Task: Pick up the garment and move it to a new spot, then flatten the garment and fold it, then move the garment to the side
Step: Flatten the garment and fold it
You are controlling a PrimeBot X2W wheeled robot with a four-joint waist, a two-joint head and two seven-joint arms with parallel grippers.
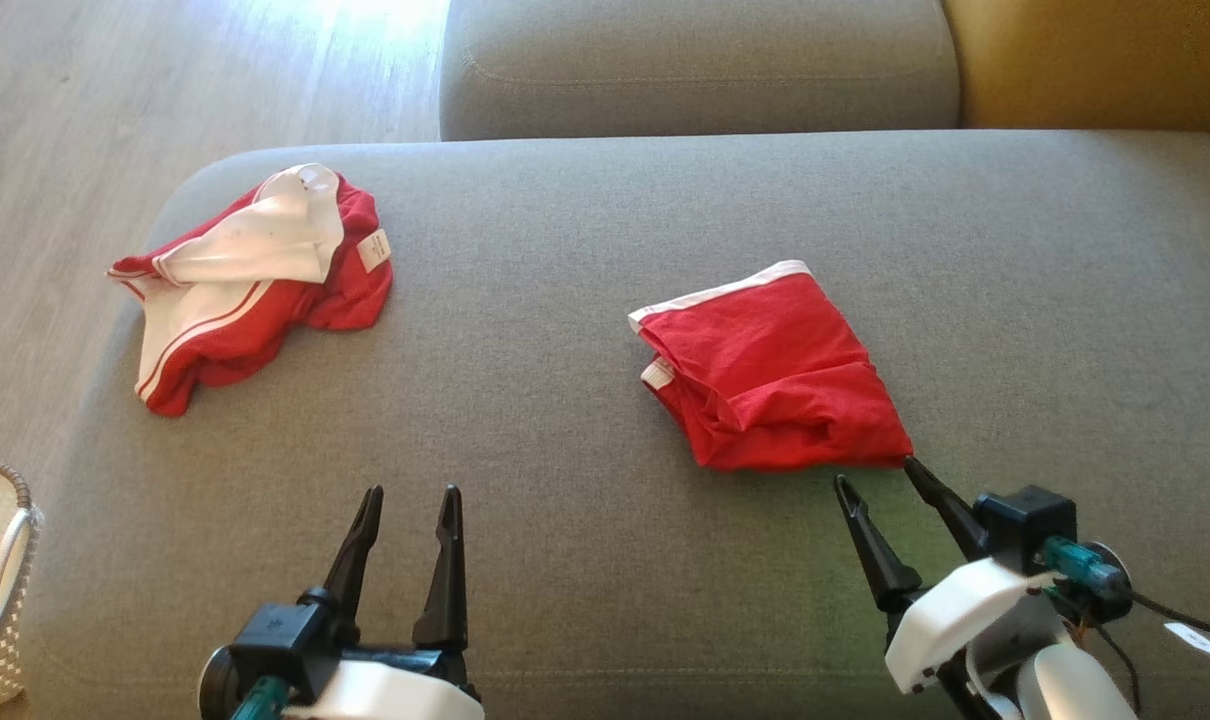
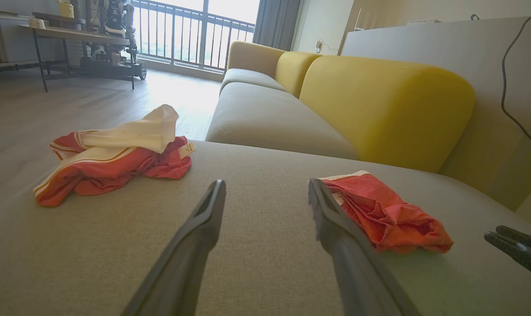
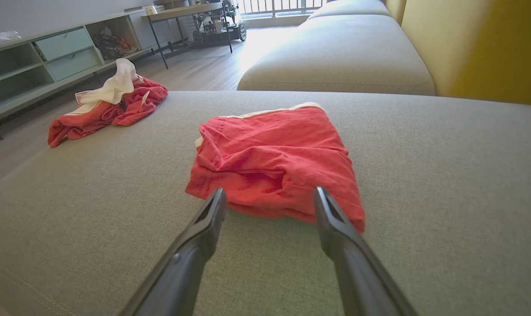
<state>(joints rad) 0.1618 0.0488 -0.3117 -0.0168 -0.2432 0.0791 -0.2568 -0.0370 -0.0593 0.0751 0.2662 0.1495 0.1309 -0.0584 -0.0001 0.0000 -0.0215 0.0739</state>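
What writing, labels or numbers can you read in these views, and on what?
Nothing can be read.
White tag on the crumpled garment: too small to read.
White label on the cable by the right arm: blurred.

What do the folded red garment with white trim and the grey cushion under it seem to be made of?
Folded red garment with white trim: soft matte knit, probably cotton jersey; it creases and slumps limply. Grey cushion: matte woven upholstery fabric, judging by its grainy weave and stitched seam.
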